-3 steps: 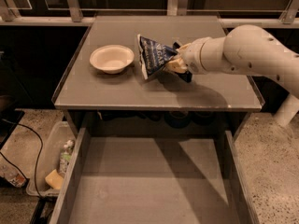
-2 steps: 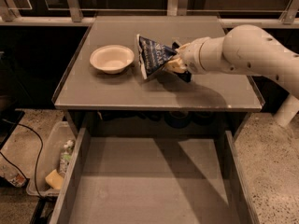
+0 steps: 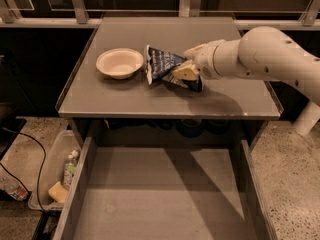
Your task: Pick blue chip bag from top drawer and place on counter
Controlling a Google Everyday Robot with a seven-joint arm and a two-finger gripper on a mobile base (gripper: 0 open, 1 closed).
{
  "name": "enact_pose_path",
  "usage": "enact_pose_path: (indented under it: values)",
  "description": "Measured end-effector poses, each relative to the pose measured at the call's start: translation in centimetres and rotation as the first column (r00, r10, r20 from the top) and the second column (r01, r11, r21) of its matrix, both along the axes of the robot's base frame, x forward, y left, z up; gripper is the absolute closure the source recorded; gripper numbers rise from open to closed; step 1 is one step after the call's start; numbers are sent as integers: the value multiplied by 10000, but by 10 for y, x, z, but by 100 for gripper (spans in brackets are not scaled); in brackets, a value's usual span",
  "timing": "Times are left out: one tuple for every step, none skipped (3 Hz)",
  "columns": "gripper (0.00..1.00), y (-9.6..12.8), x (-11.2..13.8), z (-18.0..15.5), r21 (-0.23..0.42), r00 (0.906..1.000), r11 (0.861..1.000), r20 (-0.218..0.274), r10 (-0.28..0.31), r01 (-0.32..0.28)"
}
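I have the gripper (image 3: 186,70) over the right middle of the counter surface (image 3: 150,100), with its jaws opening at the right end of the blue chip bag (image 3: 161,63). The bag sits crumpled on the surface, its left edge just beside the 1 white bowl (image 3: 120,63); I cannot tell whether they touch. The white arm (image 3: 260,51) reaches in from the right. Below, the top drawer (image 3: 160,204) stands pulled out, and a clear bin (image 3: 50,169) holding a bottle sits on the floor at its left
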State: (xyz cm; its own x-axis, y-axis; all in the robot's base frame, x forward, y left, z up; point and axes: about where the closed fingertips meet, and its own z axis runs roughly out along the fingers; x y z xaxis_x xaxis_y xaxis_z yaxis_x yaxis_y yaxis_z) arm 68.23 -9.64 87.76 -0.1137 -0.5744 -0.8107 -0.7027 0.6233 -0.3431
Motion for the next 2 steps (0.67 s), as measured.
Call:
enact_pose_path:
  values:
    - [0,0,0,0,0,10000,10000,0,1,-1]
    - [0,0,0,0,0,10000,10000,0,2,-2]
